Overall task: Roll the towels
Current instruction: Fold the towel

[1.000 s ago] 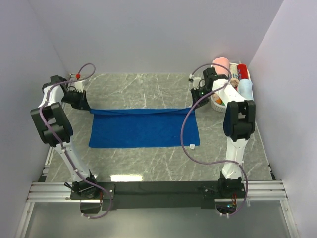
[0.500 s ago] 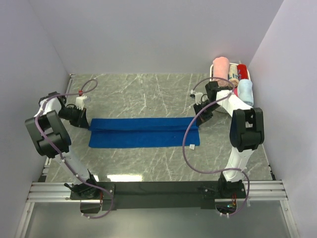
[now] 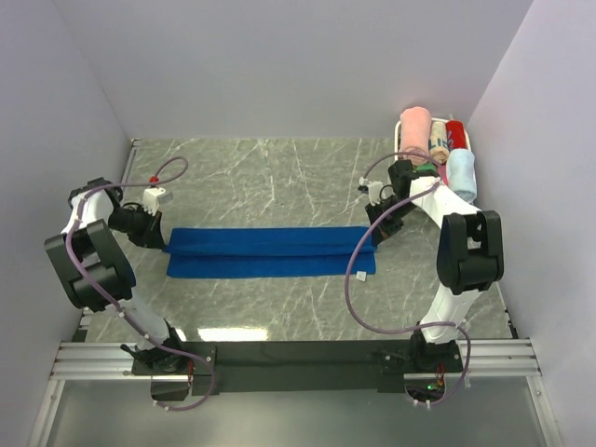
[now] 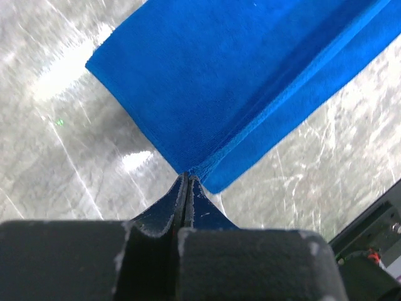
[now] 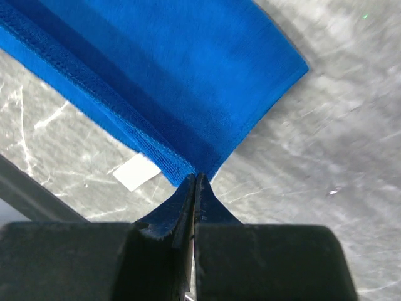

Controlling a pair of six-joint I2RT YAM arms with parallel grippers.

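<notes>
Both arms reach out low over the counter (image 3: 279, 177), elbows bent high, wrists angled down and inward toward each other. The left hand (image 3: 164, 242) (image 4: 187, 179) is a little above the counter, and so does the right hand (image 3: 372, 239) (image 5: 195, 177), the two well apart. The royal blue towel (image 3: 270, 251) (image 4: 219, 81) (image 5: 156, 69) lies flat between the hands as a long narrow strip folded lengthwise, one end at each hand. A white basket (image 3: 470, 142) stands beyond and outboard of the right hand, partly hidden by that arm. It holds rolled towels: a pink towel (image 3: 414, 124), a red towel (image 3: 454, 131) and the pale blue towel (image 3: 462, 175); one more roll between pink and red is too small to tell. Left hand: fingers pressed fully together, pinching the corner of the royal blue towel's folded edge right at the tips, with cloth spreading away ahead of the hand. Right hand: fingers also fully together, tips nipping the towel's opposite end corner. A white tag (image 5: 135, 172) (image 3: 359, 276) lies on the counter just beside the right hand's tips, at the towel's lower layer edge.
</notes>
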